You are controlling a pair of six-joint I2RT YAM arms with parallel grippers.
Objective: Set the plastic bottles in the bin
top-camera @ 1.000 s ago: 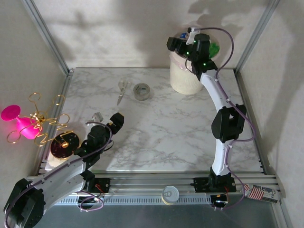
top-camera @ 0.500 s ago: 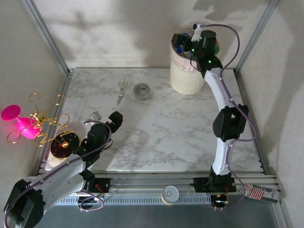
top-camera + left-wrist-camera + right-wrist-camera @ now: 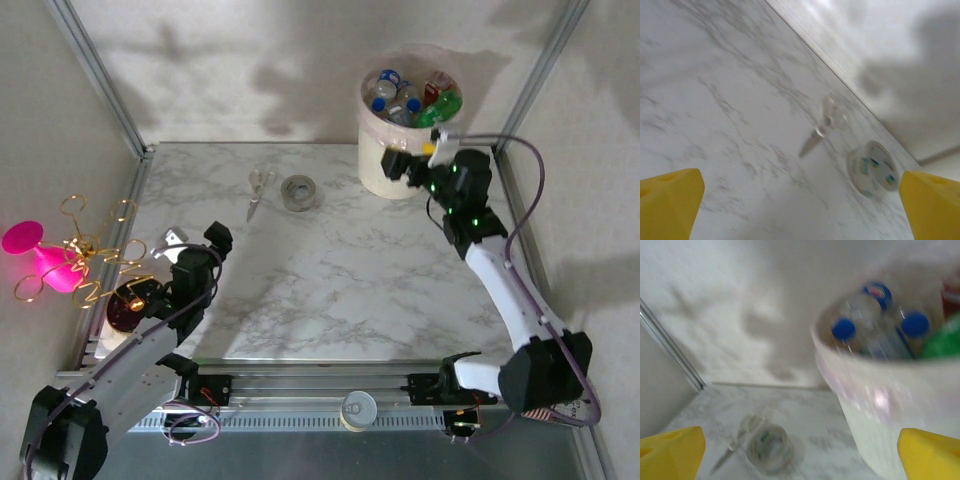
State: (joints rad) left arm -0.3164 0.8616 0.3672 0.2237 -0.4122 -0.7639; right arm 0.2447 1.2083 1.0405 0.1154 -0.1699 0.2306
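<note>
**Bottles binned, both grippers empty**

The plastic bottles (image 3: 408, 93) lie heaped inside the bin (image 3: 372, 160): clear ones with blue caps, a green one and one with a red label, all just ahead of the right gripper (image 3: 801, 450) and a little above it. That gripper hangs beside the bin's near wall with its jaws spread wide and nothing between them. To its lower left, on the tabletop (image 3: 340, 270), lie a tape roll (image 3: 298, 192) and scissors (image 3: 257, 188), neither meant for the bin.

The left gripper (image 3: 801, 200) hovers well apart from the bin, jaws equally wide and empty, with the scissors and tape roll ahead of it.

Judging by this, the loading step looks finished. The next move calls for little: a check of the tabletop for any stray bottle, then drawing both arms back without brushing the bin's thin liner.
</note>
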